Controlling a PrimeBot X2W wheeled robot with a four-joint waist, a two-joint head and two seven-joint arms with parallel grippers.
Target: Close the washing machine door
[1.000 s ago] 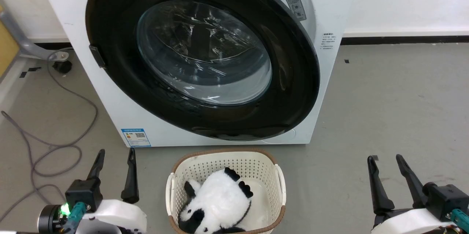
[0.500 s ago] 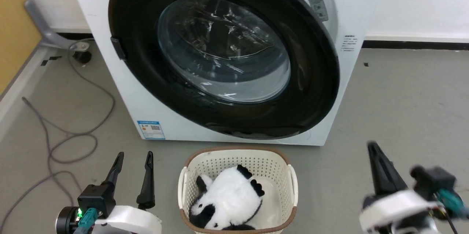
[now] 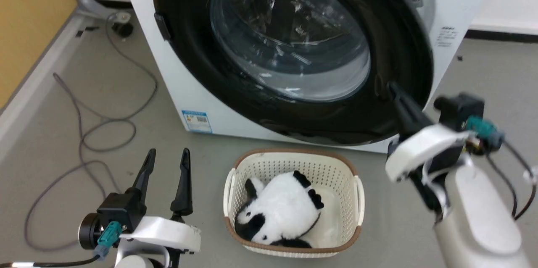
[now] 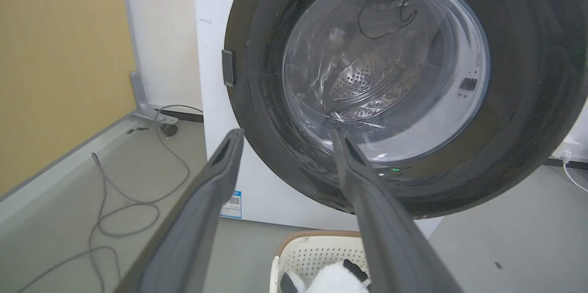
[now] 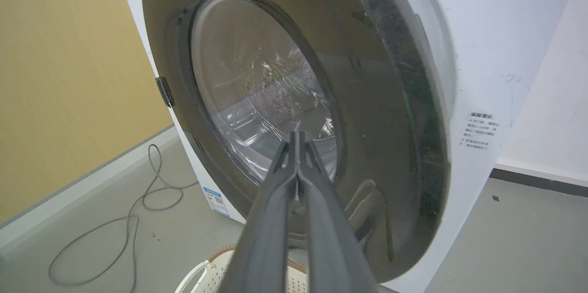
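The washing machine (image 3: 189,87) is a white box. Its door (image 3: 403,49) is a glossy black disc with a clear glass bowl (image 3: 290,37), and it stands ajar with a latch tab (image 3: 162,26) on its left edge. My right gripper (image 3: 391,87) is raised in front of the door's lower right rim with its fingers pressed together and nothing between them. In the right wrist view the shut gripper (image 5: 297,134) points at the door (image 5: 367,100); I cannot tell whether it touches. My left gripper (image 3: 166,154) hangs low and open, and in its wrist view (image 4: 287,134) faces the door (image 4: 528,100).
A cream perforated basket (image 3: 357,201) holding a panda plush (image 3: 281,213) sits on the floor just below the door, between my arms. A grey cable (image 3: 105,125) loops on the floor at the left, beside a yellow wall panel (image 3: 29,20). A blue label (image 3: 196,121) is low on the machine.
The head camera has shifted, so the whole scene sits further right and closer. My right gripper has moved forward towards the door's lower right rim and gone from open to shut.
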